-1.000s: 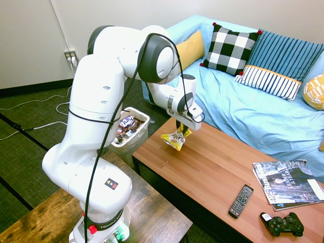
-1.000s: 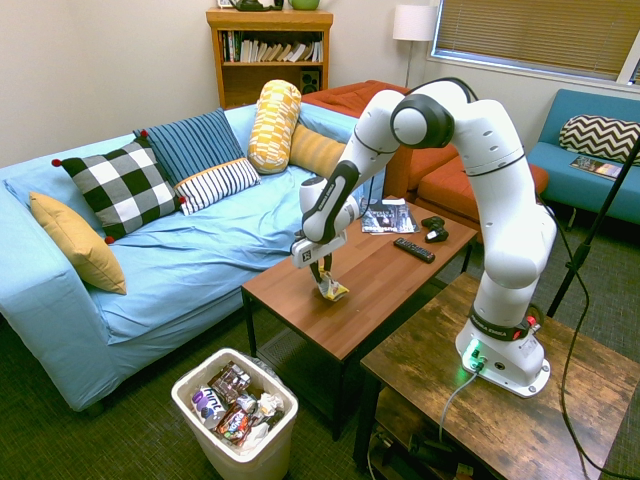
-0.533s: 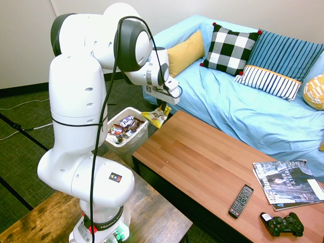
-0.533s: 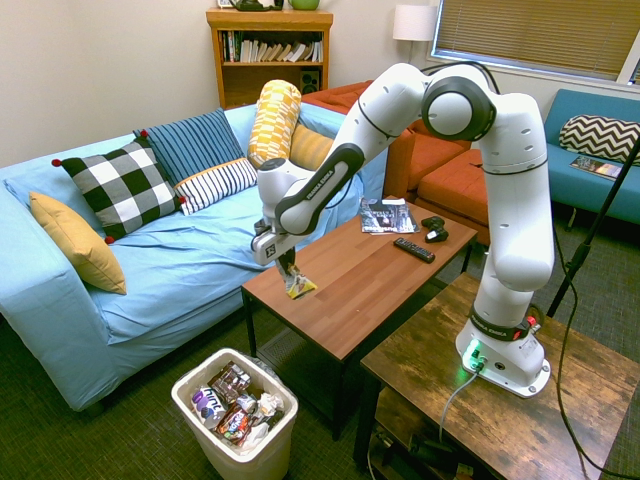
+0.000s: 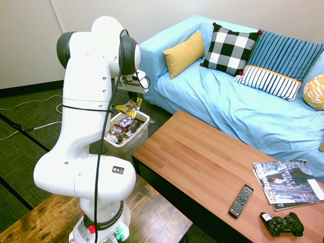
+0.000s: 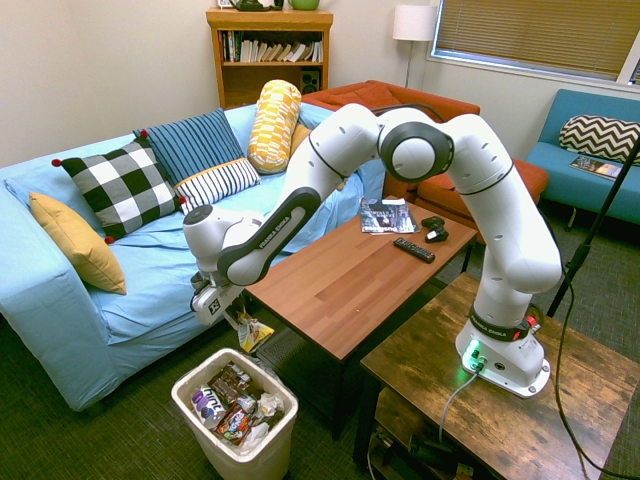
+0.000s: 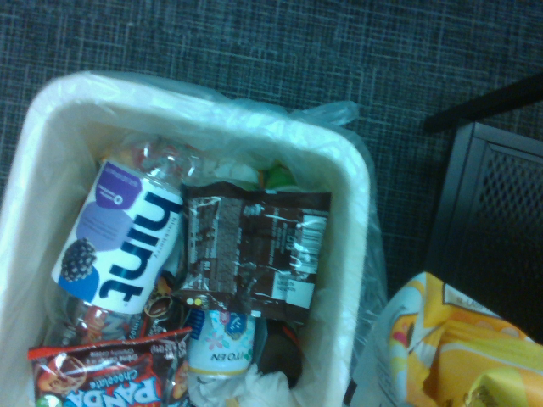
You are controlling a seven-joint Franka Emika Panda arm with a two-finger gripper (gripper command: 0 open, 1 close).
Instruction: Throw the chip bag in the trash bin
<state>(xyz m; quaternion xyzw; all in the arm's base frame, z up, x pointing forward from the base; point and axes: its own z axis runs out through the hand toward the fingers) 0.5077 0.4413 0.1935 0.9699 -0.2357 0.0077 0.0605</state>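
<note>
Evidently the chip bag [image 5: 125,108] is on its way out: the hand [image 5: 132,96] has it pinched near its upper part, leaving the crumpled yellow foil dangling, a hold that should let it drop freely once the fingers part. It hangs above floor level, near the trash bin [image 6: 180,392] and towards the wooden worktop [image 6: 345,300]; the wrist view puts it to one side of the opening, so a little more travel over the rim seems needed, since letting go here might land it on the floor [image 7: 254,38]. The bin's clear liner [image 7: 339,114] is folded over the rim, likely to keep the bag's edge up. Inside, a bottle [image 7: 119,237] reads "hint", with "blackberry" in smaller type; a red packet [image 7: 114,373] says "PANDA" and "Chocolate"; another labelled container [image 7: 222,343] shows "ITO EN". The dark wrapper [image 7: 254,250] carries fine print that cannot be made out. The chip bag's own lettering is likewise unreadable.
</note>
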